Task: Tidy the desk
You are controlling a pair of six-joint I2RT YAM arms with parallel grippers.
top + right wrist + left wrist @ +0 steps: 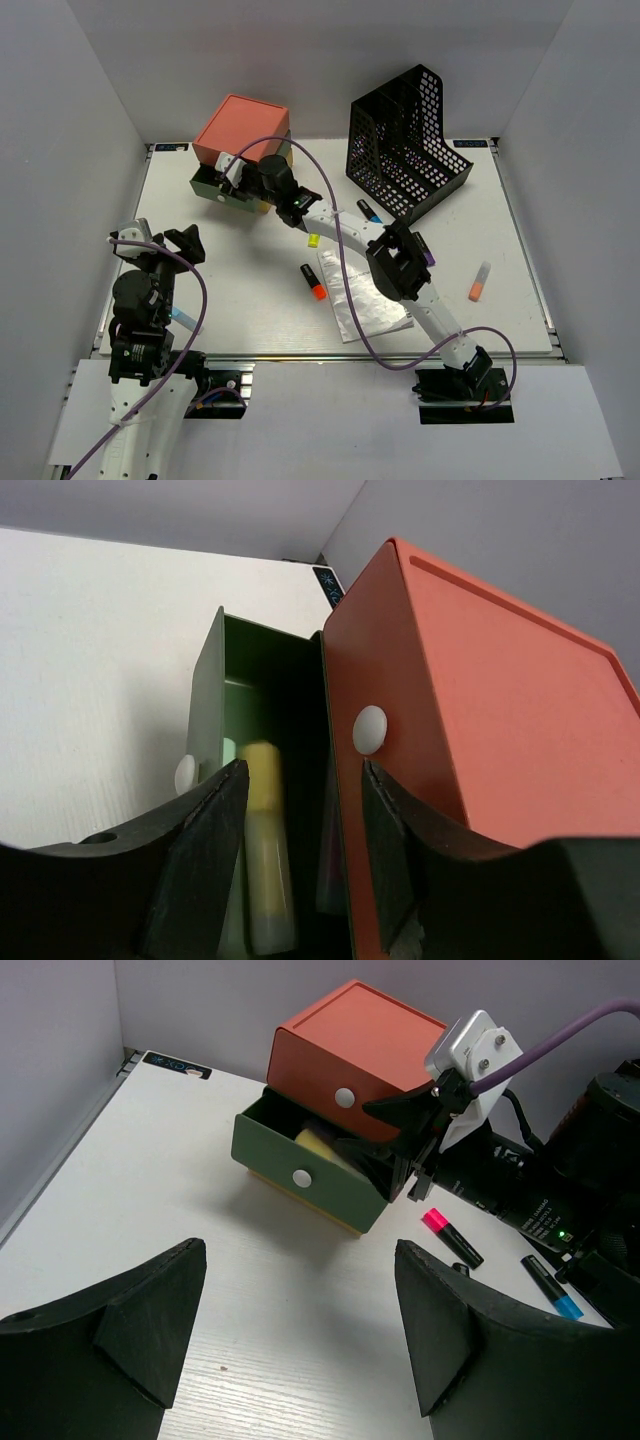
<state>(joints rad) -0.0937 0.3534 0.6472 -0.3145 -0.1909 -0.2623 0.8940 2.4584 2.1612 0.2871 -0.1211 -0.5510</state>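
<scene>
Overhead and wrist views of a white surface (230, 300) walled in white, seen from above and behind two robot arms.

A stacked drawer box (240, 125) stands at the far left of the surface, and a black mesh file holder (405, 140) at the far right. The box's green drawer (300, 1175) is pulled out, with a yellow marker (265, 860) lying inside it.

The right arm reaches across to the box. The right hand (300, 775) hangs over the open drawer, just in front of the pink drawer's face. Its fingers are parted wider than the marker seen between them, so it appears to grip nothing.

The left hand (300, 1260) hovers above bare surface at the near left, spread wide and empty, facing the box.

Several things lie loose mid-surface:
- an orange-and-black marker (313, 282)
- an orange-and-white one (481, 282)
- a blue-tipped one (369, 211)
- a crinkled clear sheet (365, 305)

The step in hand looks like dropping the yellow marker into the drawer. The job seems partly done, since loose markers remain.

The next move probably calls for lifting the right hand straight out, clear of the drawer walls and the pink front. It could then fetch another marker, and the drawer would need pushing shut later.
</scene>
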